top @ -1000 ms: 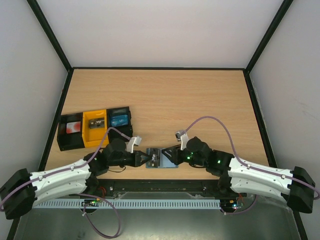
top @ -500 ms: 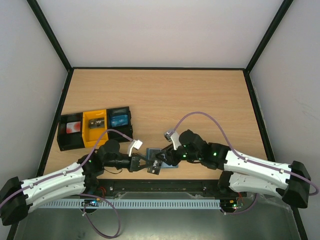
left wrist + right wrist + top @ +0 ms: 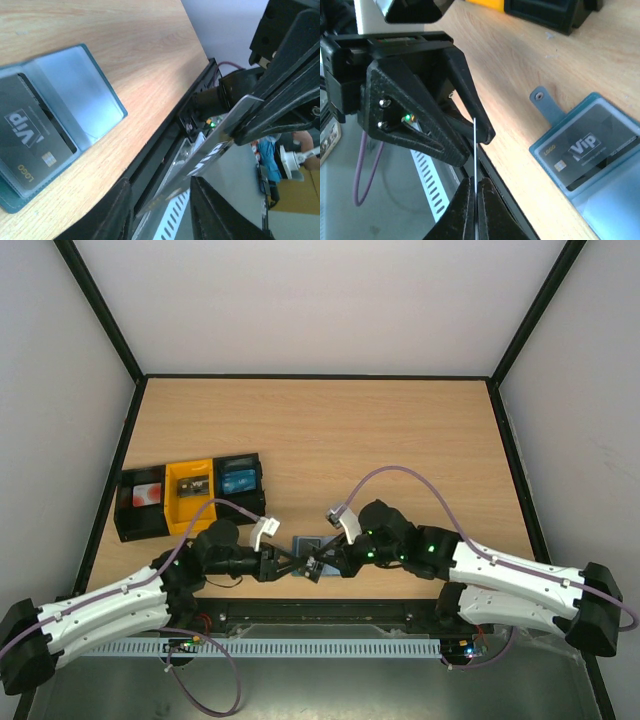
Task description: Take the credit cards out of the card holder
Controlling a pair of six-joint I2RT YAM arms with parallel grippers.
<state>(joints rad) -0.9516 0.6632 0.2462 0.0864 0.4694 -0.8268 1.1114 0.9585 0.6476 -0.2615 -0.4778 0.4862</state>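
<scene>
The teal card holder [image 3: 75,100] lies open on the wooden table, a dark VIP credit card [image 3: 35,142] still tucked in its pocket; in the right wrist view the card holder [image 3: 615,200] shows with its small tab [image 3: 539,97]. A second credit card [image 3: 215,150] is held in the air over the table's near edge, seen edge-on as a thin line [image 3: 475,150]. My right gripper [image 3: 476,210] is shut on it. My left gripper [image 3: 160,210] is open, its fingers [image 3: 117,210] standing either side of the card's other end. From above, both grippers [image 3: 308,567] meet over the card holder [image 3: 306,543].
A row of black and yellow trays [image 3: 190,495] holding cards stands at the table's left side. The black rail [image 3: 320,606] of the near edge runs right below the grippers. Purple cables loop over both arms.
The left gripper has opened off the credit card while the right gripper has shut on it. Both grippers stayed close together over the card holder.
</scene>
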